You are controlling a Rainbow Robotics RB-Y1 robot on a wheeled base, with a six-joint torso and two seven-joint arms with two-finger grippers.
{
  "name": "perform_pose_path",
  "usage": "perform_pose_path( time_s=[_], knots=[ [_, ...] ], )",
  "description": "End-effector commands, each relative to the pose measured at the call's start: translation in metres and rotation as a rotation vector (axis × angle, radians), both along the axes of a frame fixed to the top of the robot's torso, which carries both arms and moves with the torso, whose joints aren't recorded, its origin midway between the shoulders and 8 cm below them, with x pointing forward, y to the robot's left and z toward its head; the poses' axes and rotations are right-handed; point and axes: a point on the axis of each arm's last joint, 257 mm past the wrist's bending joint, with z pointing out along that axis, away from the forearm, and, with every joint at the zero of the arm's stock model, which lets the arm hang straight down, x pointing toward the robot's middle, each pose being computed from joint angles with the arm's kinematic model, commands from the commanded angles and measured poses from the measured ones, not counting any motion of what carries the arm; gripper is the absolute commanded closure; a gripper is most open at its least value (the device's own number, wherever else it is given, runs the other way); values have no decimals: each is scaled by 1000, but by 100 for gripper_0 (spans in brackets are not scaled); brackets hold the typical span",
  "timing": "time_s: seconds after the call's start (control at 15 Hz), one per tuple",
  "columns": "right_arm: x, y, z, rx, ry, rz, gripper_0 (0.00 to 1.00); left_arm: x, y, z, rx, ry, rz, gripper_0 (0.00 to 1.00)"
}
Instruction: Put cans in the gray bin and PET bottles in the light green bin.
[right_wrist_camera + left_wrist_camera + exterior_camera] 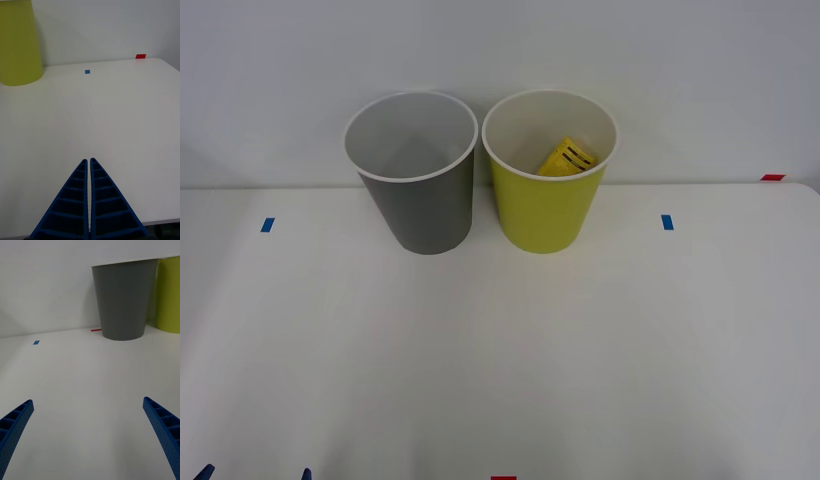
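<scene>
Matt bins standing on a smooth white tabletop, ribbed blue fingers showing at the edges.

The gray bin (pixel 423 215) is showing a smooth, matt dark shell that looks like plastic, with a plain white lining and rim. The light green bin (pixel 546 212) is looking the same: smooth, matt, yellow-green outside, white inside. The PET bottle (pixel 567 160) lying inside it is showing a slightly glossy yellow label with black stripes. The tabletop (pixel 500 360) is looking smooth and satin white, throwing only soft reflections. The right hand (pixel 89 162) and left hand (pixel 88 410) are showing blue fingers (pixel 165 427) of ribbed, finely dotted, matt plastic or rubber.
</scene>
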Motion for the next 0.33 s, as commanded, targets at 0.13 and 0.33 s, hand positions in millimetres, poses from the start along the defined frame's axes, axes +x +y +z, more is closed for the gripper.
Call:
perform_pose_path(
  time_s=[0.13, 0.33],
  knots=[
    [0, 0, 0, 0, 0, 0, 100, 0, 0, 0, 0, 0, 0, 0],
    [0, 0, 0, 0, 0, 0, 100, 0, 0, 0, 0, 0, 0, 0]
  ],
)
